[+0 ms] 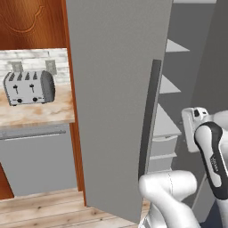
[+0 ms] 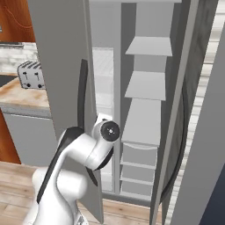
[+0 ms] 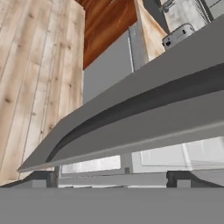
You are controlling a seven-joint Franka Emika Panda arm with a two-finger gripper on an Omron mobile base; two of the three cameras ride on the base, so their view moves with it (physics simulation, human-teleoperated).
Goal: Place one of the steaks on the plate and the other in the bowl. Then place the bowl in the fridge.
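- The fridge (image 2: 145, 88) stands open, both tall grey doors swung out toward the robot.
- The left door (image 1: 118, 89) fills the middle of the left base view, with its long black handle (image 1: 149, 120) running down the edge nearest the arm.
- In the right base view the right door (image 2: 176, 110) stands edge-on, a dark curved handle on its outer face.
- Between the doors the inside shows pale shelves (image 2: 147, 83) stepped one above another, with drawers (image 2: 138, 165) stacked below them; nothing can be made out lying on them.
- The arm (image 2: 83, 151) reaches forward at mid height, just beside the inner edge of the left door.
- The hand (image 3: 111, 177) points across the left door's edge; its two dark fingertips (image 3: 41, 178) stand wide apart at the bottom of the hand view, with nothing between them.
- In that view the door handle crosses as a dark curved band, with the white inside of the fridge just under it.
- To the left a silver toaster (image 1: 29, 87) sits on the table (image 1: 35, 111), against a pale tiled wall with two sockets.
- Below the table is a grey cabinet front (image 1: 38, 162); the floor (image 1: 40, 209) is light wood planks.
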